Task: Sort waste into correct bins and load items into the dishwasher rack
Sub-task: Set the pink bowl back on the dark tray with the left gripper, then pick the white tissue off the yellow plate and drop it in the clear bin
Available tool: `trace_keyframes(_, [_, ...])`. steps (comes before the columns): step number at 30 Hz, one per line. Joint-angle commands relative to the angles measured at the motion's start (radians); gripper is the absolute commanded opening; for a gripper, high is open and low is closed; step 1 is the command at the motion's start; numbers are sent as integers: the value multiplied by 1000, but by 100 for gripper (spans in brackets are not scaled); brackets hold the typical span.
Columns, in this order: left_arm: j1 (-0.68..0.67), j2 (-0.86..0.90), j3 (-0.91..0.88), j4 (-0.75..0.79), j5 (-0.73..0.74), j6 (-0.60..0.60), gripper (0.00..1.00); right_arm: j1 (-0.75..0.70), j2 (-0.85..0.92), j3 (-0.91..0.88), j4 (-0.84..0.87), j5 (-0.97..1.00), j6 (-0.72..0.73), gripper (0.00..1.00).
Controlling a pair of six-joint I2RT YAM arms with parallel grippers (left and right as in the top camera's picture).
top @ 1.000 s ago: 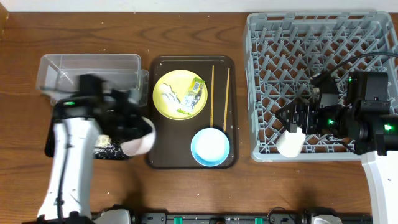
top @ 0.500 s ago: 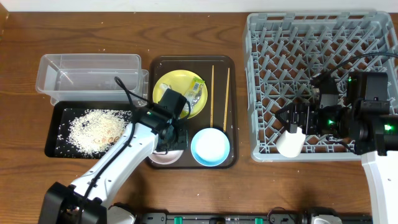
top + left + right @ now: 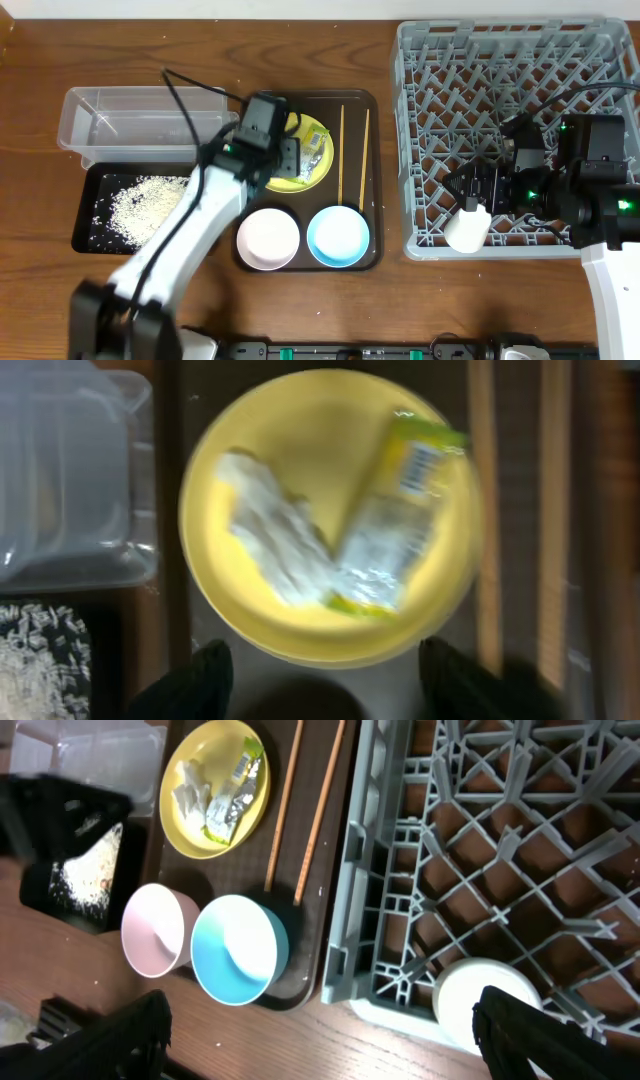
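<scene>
Left hand (image 3: 322, 665), released and empty, over yellow plate (image 3: 300, 430); grabbing the wrapper (image 3: 395, 530) beneath could drag adjacent crumpled tissue (image 3: 270, 530) off the rim.

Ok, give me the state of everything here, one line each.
Clear rectangular plastic tub, looks empty
Shallow black tray, holds white rice grains
Round yellow plate, carries green-and-white wrapper
White-pinkish bowl, upright, empty
Light blue bowl, upright, empty
Two wooden chopsticks, flat on brown tray
Large grey plastic rack, one white cup inside
Left gripper, open
Right gripper, open
</scene>
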Motion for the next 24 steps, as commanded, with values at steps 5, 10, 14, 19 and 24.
trace_keyframes(5, [67, 251, 2, 106, -27, 62, 64, 10, 9, 10, 5, 26, -19, 96])
trace_keyframes(10, [66, 328, 2, 138, -23, 58, 47, 10, 18, 10, 4, 26, -19, 96])
trace_keyframes(14, [67, 290, 21, 97, 27, 41, 10, 10, 19, 10, 5, 26, -19, 96])
trace_keyframes(19, [68, 153, 114, 3, 26, 12, 6, 10, 20, 10, 2, 26, -19, 96])
trace_keyframes(24, [119, 3, 163, -21, -29, 31, 6, 10, 20, 10, -7, 25, -19, 96])
